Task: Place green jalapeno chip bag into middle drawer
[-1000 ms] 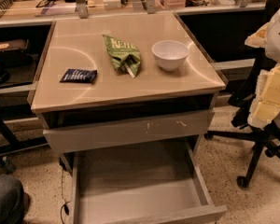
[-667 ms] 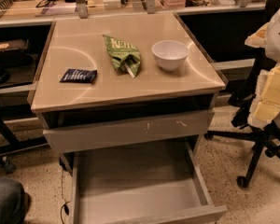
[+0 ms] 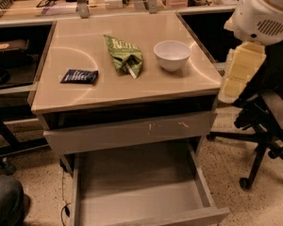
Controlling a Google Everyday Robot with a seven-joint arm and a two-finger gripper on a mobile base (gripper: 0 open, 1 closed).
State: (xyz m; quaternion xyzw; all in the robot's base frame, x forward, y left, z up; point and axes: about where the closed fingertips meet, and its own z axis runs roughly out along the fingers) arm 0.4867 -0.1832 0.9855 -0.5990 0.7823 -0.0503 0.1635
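Observation:
The green jalapeno chip bag (image 3: 124, 55) lies flat on the tan table top (image 3: 85, 41), between a dark blue packet and a white bowl. The middle drawer (image 3: 137, 192) is pulled wide open below, its tray empty and its plain front (image 3: 179, 219) at the bottom edge of the view. My gripper (image 3: 240, 72), the pale yellow part under the white arm housing (image 3: 264, 13), hangs beside the table's right edge, to the right of the bowl and well away from the bag. It holds nothing that I can see.
A white bowl (image 3: 172, 54) stands right of the bag. A flat dark blue packet (image 3: 79, 76) lies at the left. The drawer front with white scratch marks (image 3: 132, 132) sits slightly out above the open drawer. A black office chair (image 3: 264, 126) stands at the right. Cluttered benches run behind.
My arm and gripper have moved left and a little up, closer to the table's right edge. The bag, bowl, packet and drawers have not moved.

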